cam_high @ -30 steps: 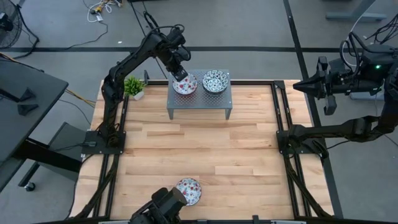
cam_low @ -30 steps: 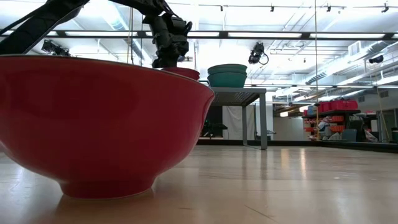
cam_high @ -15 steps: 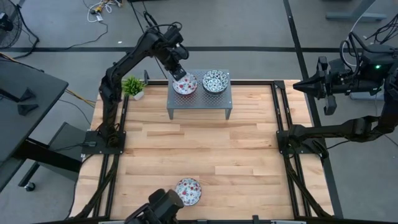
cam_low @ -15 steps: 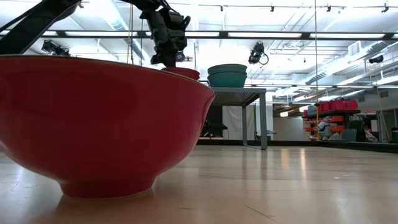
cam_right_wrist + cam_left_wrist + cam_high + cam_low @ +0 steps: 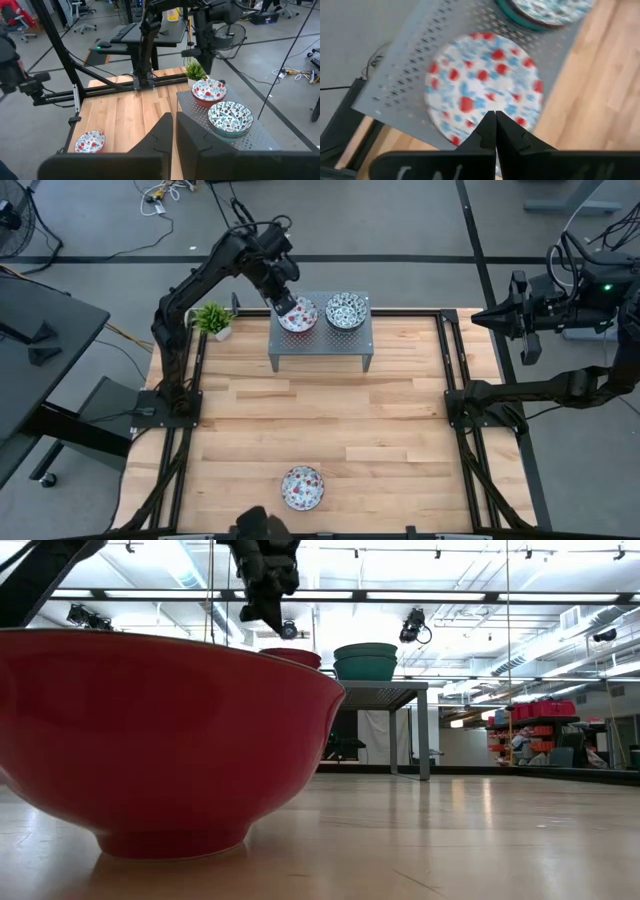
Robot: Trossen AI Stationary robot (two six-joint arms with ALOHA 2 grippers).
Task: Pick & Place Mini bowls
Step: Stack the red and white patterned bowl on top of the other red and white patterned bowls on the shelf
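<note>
**A:** Right, where do you have your left hand (image 5: 283,302) at this moment?

**B:** You hold it above the grey perforated stand (image 5: 320,340), over the far rim of the reddish-pink bowl (image 5: 298,316). Its fingers (image 5: 492,131) are pressed together, tips meeting, with nothing between them. From the low view you can see the hand (image 5: 262,602) hanging clear above the bowl (image 5: 291,657), not touching it.

**A:** And that bowl, where does it sit?

**B:** On the top of the stand, toward its left end. Just beside it, toward the right end, you have the green-teal bowls (image 5: 346,311); the low view shows them as a stack (image 5: 365,660), though you cannot count them for certain. The stand itself rests at the far edge of the worktop (image 5: 400,410), about midway along it.

**A:** Any other bowls out?

**B:** One more reddish-pink bowl (image 5: 302,487) lies on the wood near the near edge, roughly at its middle and well apart from the stand. It fills much of the low view (image 5: 160,735).

**A:** What about your right hand (image 5: 522,318)?

**B:** You keep it off the worktop, out past the far right corner, with the arm folded back. Its fingers (image 5: 175,135) stand almost together, only a thin slit between them, and they grip nothing.

**A:** Anything else near the stand?

**B:** A small potted plant (image 5: 215,319) stands at the far left corner of the worktop, just beside the stand's left end.
</note>
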